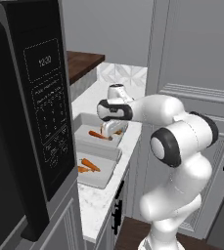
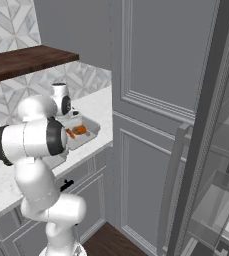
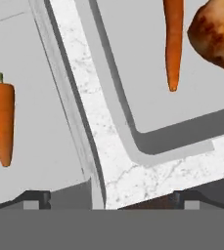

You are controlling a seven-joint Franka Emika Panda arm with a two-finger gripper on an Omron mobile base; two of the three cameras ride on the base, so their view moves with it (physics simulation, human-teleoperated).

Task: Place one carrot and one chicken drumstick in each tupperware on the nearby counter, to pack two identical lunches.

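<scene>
Two light-grey tupperware trays lie side by side on the white counter [image 1: 96, 205]. The near tupperware [image 1: 103, 177] holds a carrot [image 1: 90, 164]. Another carrot [image 1: 99, 135] lies in the far tupperware [image 1: 84, 122]. My gripper [image 1: 109, 133] hangs just above the far tray. In the hand view my gripper [image 3: 111, 199] is open with nothing between its fingers, over the strip of counter [image 3: 106, 151] between the trays. There the left tray [image 3: 35, 73] shows a carrot [image 3: 1, 122], and the right tray [image 3: 133, 58] shows a carrot [image 3: 173, 44] beside a browned chicken drumstick [image 3: 216, 34].
A black microwave [image 1: 30, 122] stands close on the left of the counter. A dark wooden shelf hangs on the wall above the counter. Tall grey cabinet doors [image 1: 191, 58] rise to the right of the counter edge, and a long handle [image 2: 173, 190] stands out further right.
</scene>
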